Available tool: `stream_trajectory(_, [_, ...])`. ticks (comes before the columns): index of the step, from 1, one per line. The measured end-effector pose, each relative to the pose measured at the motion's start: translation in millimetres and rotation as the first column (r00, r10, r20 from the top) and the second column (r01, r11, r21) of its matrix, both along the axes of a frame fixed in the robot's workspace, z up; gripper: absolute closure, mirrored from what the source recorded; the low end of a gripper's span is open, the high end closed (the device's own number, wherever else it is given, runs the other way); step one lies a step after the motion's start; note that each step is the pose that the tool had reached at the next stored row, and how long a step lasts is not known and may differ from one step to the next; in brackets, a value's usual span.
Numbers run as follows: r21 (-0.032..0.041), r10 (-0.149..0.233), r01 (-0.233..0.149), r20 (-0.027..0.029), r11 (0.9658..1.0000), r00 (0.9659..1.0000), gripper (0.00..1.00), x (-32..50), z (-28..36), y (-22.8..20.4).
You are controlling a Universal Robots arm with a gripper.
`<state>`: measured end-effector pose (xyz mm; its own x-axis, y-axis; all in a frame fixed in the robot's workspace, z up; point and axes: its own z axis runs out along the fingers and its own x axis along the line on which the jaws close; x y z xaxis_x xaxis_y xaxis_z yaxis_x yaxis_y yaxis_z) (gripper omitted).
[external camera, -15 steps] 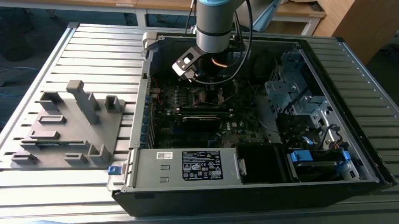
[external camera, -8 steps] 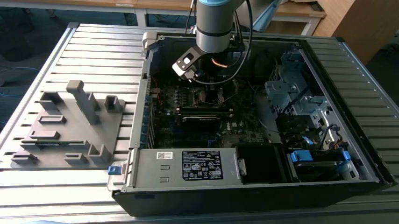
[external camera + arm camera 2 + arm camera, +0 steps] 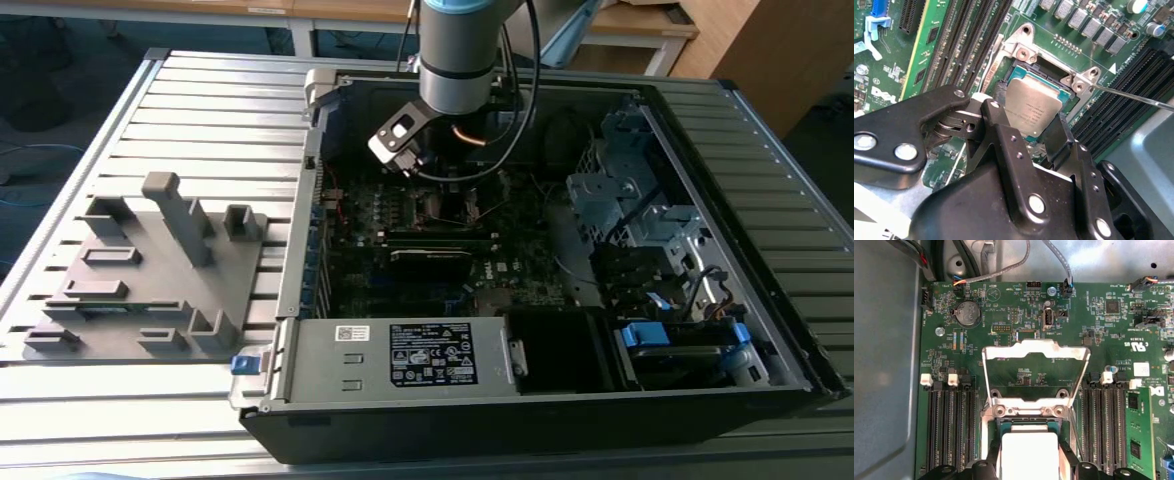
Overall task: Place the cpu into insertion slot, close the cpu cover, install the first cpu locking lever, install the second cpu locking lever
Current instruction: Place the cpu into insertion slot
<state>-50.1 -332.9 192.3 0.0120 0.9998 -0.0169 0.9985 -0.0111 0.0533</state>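
Fingers (image 3: pixel 1004 132) of the black gripper (image 3: pixel 1026 114) are clamped on the cpu (image 3: pixel 1034 102), a small flat square chip with a dull silver top. One finger is on each side of it. The chip sits tilted right over the insertion slot (image 3: pixel 1045 75), a dark square hole with a silver metal rim. I cannot tell if the chip touches the bottom.

In the first wrist view the cpu cover (image 3: pixel 1036 351), a thin silver frame with a big square window, stands open just past the slot. A thin silver rod (image 3: pixel 1134 97) sticks out from one corner of the rim. Long black slots (image 3: pixel 951 430) lie on both sides.

All of this sits on a green board (image 3: pixel 1004 305) inside a big open black computer box (image 3: pixel 534 420). The box lies on a grey slatted table (image 3: pixel 214 100). Beside it, toward the exterior view's left, is a grey plastic tray (image 3: pixel 147 290) with upright blocks.
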Motion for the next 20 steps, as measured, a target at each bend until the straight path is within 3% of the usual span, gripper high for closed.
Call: stream_trajectory(20, [0.0025,0.0,0.0,0.0005,1.0,1.0,0.46,0.0,0.0,0.1])
